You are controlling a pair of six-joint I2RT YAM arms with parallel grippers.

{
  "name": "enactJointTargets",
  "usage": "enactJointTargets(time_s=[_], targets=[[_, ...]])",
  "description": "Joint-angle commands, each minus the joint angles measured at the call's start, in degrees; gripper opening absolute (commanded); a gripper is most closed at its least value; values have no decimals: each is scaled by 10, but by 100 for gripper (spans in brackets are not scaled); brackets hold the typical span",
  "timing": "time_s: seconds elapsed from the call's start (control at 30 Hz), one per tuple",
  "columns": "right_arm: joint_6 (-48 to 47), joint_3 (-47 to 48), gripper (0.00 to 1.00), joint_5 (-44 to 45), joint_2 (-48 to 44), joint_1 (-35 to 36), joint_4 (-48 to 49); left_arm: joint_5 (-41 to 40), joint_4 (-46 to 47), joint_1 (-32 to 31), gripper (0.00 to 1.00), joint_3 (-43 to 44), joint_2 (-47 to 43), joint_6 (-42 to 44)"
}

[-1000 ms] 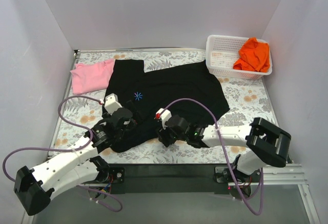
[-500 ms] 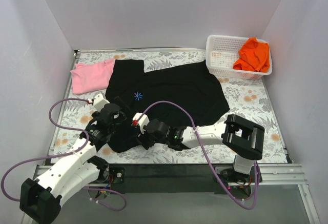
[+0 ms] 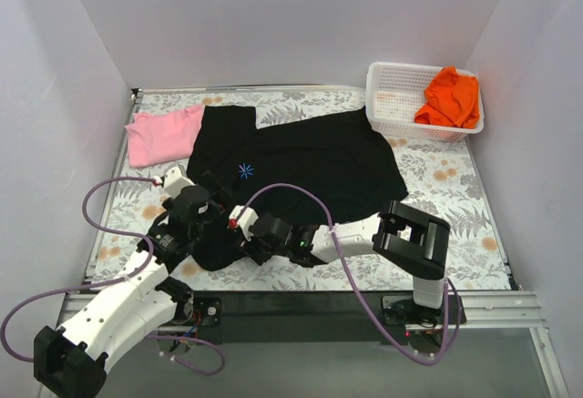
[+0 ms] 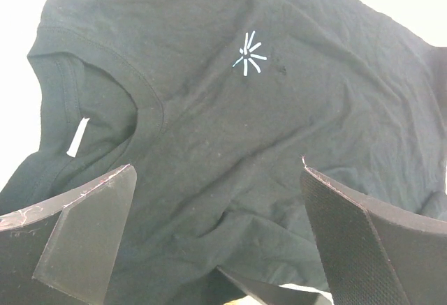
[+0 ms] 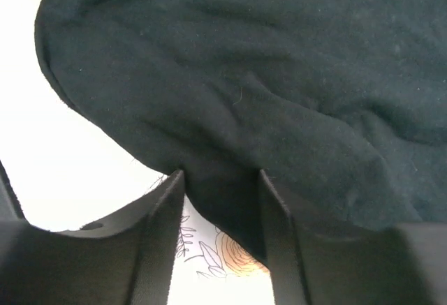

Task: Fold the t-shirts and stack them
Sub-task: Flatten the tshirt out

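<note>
The right gripper (image 5: pixel 219 178) is closing on the black t-shirt (image 3: pixel 310 157) between its fingers, at the near hem where the cloth meets the patterned table (image 3: pixel 446 184). The left gripper (image 4: pixel 216 172) is hanging with jaws spread wide above the same shirt, near its collar and blue starburst mark (image 4: pixel 248 54). The pink t-shirt (image 3: pixel 159 134) is lying at the far left, touching the black one's sleeve. The orange t-shirt (image 3: pixel 448 96) is sitting in the white basket (image 3: pixel 387 97).
</note>
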Motion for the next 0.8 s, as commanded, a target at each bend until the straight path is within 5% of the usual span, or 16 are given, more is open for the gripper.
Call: enactJointTargets(time_s=[0.0,0.17,0.2,0.4,0.77], targets=[[-14,17,38,17,22,2,14,0,-11,3,98,-3,-14,1],[-6,22,13,28,24,2,14,-8,-16,3,98,-2,-23,-5],[-5,23,2,38,18,2,13,-10,-16,3,98,-3,-30,-5],[-2,57,1,47,-7,-28,10,-17,-7,3,93,-11,-56,7],[30,145,1,-132,38,-153,5,51,59,-5,88,-32,-43,59]])
